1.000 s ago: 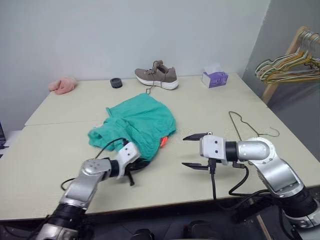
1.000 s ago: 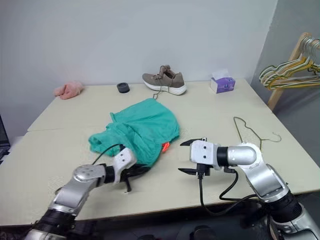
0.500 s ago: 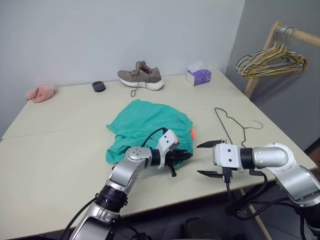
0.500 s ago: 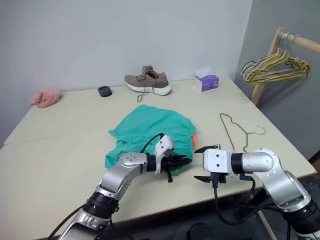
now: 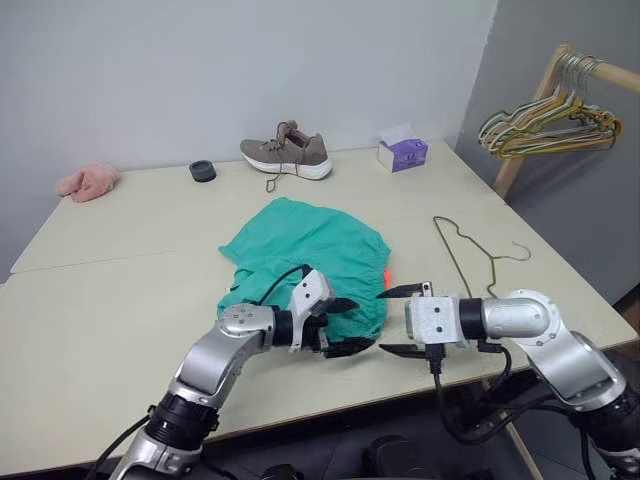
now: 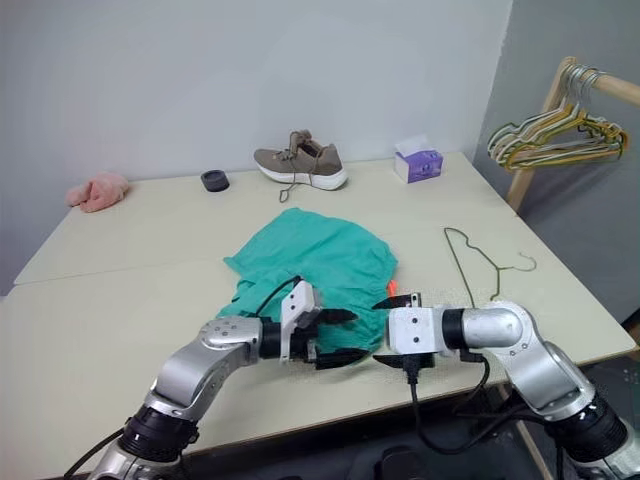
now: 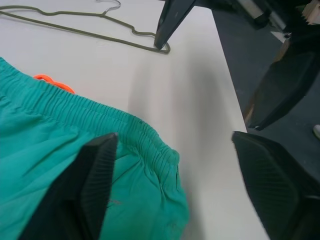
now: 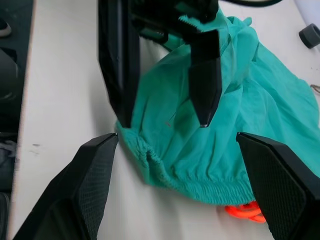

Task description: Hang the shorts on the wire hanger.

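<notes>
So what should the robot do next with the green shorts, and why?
Probably close the right gripper on the waistband corner of the shorts. Both grippers are open, so nothing is held: the left gripper has one finger over that corner, and the right one faces it from the other side. The wire hanger lies flat on the table beyond, untouched, so the shorts likely need picking up first.

Cream table (image 5: 120,290) carries: shorts (image 5: 310,255) mid-table, wire hanger (image 5: 470,250) to their right; shoe (image 5: 285,155), tissue box (image 5: 402,153), black ring (image 5: 202,171), pink cloth (image 5: 87,182) along far edge.
</notes>
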Robot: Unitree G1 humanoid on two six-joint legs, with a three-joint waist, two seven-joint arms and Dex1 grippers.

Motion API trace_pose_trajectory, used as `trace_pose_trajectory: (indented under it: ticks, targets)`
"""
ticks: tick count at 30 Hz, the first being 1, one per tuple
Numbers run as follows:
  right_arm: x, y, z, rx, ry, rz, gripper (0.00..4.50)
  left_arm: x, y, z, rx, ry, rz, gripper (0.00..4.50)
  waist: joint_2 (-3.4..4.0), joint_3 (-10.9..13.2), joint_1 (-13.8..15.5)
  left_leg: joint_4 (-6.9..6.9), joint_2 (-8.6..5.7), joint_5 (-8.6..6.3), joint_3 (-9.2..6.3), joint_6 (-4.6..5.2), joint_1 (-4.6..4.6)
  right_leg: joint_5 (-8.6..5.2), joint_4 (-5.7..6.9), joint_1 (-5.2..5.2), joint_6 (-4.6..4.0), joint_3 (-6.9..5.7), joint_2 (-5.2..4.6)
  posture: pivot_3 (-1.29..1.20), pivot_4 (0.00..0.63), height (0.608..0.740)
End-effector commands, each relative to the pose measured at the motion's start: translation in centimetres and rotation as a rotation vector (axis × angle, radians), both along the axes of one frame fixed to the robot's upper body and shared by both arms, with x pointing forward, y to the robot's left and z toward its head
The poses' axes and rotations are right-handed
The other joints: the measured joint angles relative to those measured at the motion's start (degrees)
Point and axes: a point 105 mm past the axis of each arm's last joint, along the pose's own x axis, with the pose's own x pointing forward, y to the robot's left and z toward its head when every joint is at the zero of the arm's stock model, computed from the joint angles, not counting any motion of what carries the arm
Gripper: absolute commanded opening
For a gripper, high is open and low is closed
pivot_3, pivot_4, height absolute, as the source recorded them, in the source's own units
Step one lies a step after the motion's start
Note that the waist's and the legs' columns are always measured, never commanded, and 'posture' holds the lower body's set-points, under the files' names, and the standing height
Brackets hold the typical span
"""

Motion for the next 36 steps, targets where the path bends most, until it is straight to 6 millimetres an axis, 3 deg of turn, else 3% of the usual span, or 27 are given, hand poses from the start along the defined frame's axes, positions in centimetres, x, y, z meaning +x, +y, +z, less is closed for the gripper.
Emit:
trace_pose_trajectory:
  ticks: [1, 4, 8, 14, 15, 17, 21, 26, 36]
  targets:
    - [0.9, 1.2, -0.1, -0.012, -0.095, 0.02, 4.05, 0.5, 2.8, 2.7, -0.007, -0.097, 0.034, 4.47, 0.0, 0.0, 0.0, -0.01, 0.04, 0.0, -0.01, 0.0, 0.01, 0.0, 0.01, -0.01, 0.0, 0.0, 0.0, -0.21, 0.0, 0.74]
    - [1.6, 2.4, -1.2, -0.027, -0.134, 0.03, 4.05, 0.9, 6.2, 3.7, 0.037, -0.129, 0.098, 4.47, 0.0, 0.0, 0.0, -0.03, 0.09, 0.0, -0.05, 0.0, 0.01, 0.0, 0.04, -0.06, -0.01, -0.03, 0.0, -0.21, 0.0, 0.74]
    - [2.2, 2.9, -3.2, -0.1, -0.164, 0.068, 4.05, 0.6, 10.2, 3.4, 0.143, -0.138, 0.151, 4.47, 0.0, 0.0, 0.1, -0.05, 0.1, 0.0, -0.04, 0.0, 0.01, -0.01, 0.03, -0.07, -0.03, 0.01, -0.01, -0.19, 0.0, 0.74]
    - [3.2, 2.5, -4.6, -0.168, -0.196, 0.083, 4.05, 0.1, 13.4, 2.6, 0.235, -0.149, 0.201, 4.47, -0.01, 0.0, 0.7, -0.02, 0.09, 0.0, -0.08, 0.0, -0.02, 0.0, 0.01, -0.04, -0.01, 0.04, -0.15, -0.17, 0.0, 0.74]
    - [3.3, 2.5, -4.6, -0.173, -0.204, 0.085, 3.87, 0.1, 13.7, 2.5, 0.239, -0.155, 0.215, 4.49, -0.03, 0.0, 0.7, -0.01, 0.09, 0.0, -0.09, 0.0, -0.01, 0.0, 0.01, -0.02, 0.0, 0.05, -0.21, -0.17, 0.0, 0.74]
    - [3.5, 2.3, -4.6, -0.187, -0.213, 0.094, 3.5, 0.1, 14.1, 2.3, 0.246, -0.16, 0.228, 4.5, -0.04, 0.0, 0.8, 0.0, 0.09, 0.0, -0.1, 0.0, 0.01, 0.02, 0.02, -0.01, 0.02, 0.04, -0.31, -0.16, 0.0, 0.74]
    - [2.4, 1.8, -3.7, -0.188, -0.175, 0.152, 2.16, -0.1, 14.6, 1.5, 0.282, -0.178, 0.232, 4.5, -0.02, 0.0, 1.5, -0.01, 0.09, 0.01, -0.1, 0.0, 0.01, 0.02, 0.03, -0.03, 0.01, 0.01, -0.31, -0.15, 0.0, 0.74]
    - [1.0, 1.0, -4.1, -0.225, -0.098, 0.199, 2.16, -0.3, 14.6, 1.1, 0.279, -0.179, 0.23, 4.5, -0.02, 0.0, 1.9, -0.03, 0.13, 0.0, -0.11, 0.01, 0.0, 0.01, 0.03, -0.05, 0.0, -0.03, -0.3, -0.16, 0.0, 0.74]
    - [3.0, 0.8, -4.9, -0.286, -0.172, 0.118, 2.16, 0.9, 14.7, 0.7, 0.271, -0.237, 0.285, 4.5, -0.02, 0.0, 2.0, -0.01, 0.09, 0.0, -0.08, 0.01, 0.03, 0.02, 0.08, -0.01, 0.0, -0.07, -0.29, -0.17, 0.0, 0.74]
